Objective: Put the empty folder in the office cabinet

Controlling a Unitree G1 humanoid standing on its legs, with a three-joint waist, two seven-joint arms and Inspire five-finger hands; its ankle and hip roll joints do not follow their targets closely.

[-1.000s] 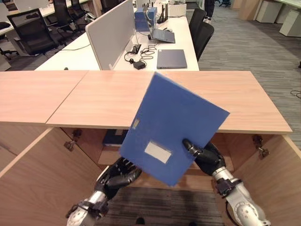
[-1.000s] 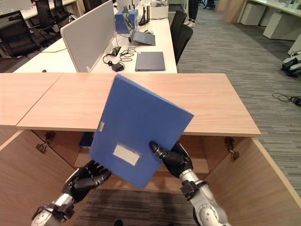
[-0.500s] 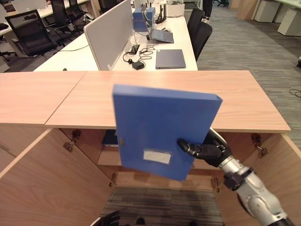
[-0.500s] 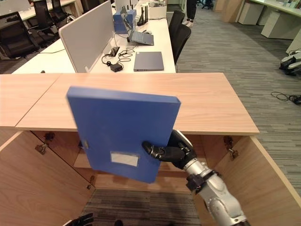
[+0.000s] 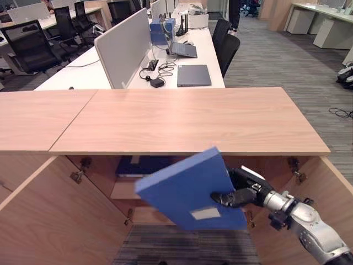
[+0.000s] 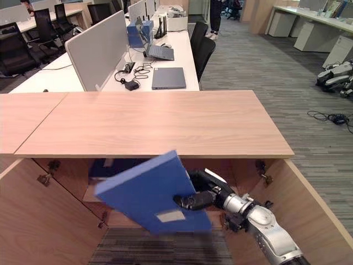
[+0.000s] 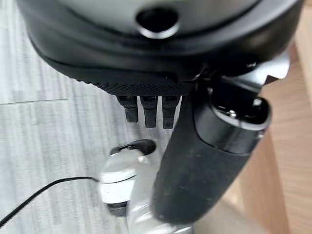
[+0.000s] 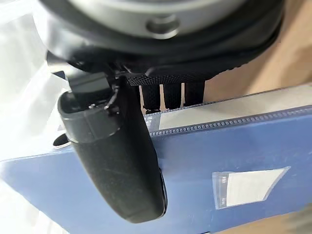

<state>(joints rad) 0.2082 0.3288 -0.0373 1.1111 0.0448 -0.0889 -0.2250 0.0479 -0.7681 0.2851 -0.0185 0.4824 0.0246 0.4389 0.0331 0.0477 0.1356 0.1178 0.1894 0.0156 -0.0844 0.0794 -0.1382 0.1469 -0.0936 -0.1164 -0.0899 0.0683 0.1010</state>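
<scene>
Blue folder (image 5: 187, 193) pinched at one edge by right hand (image 5: 242, 190), tilted before open cabinet (image 5: 182, 118); possible slip, or corner snagging the shelf (image 5: 124, 190) edge.

1. The folder (image 5: 187, 193) hides only part of my right hand (image 5: 242, 193); its fingertips, but not the thumb, lie behind it.
2. The folder's edges are blurred.
3. The cabinet (image 5: 165, 118) top and the folder cover most of the dark items (image 5: 138, 165) on the shelf.
4. My left hand (image 7: 195, 161) is out of both eye views.
</scene>
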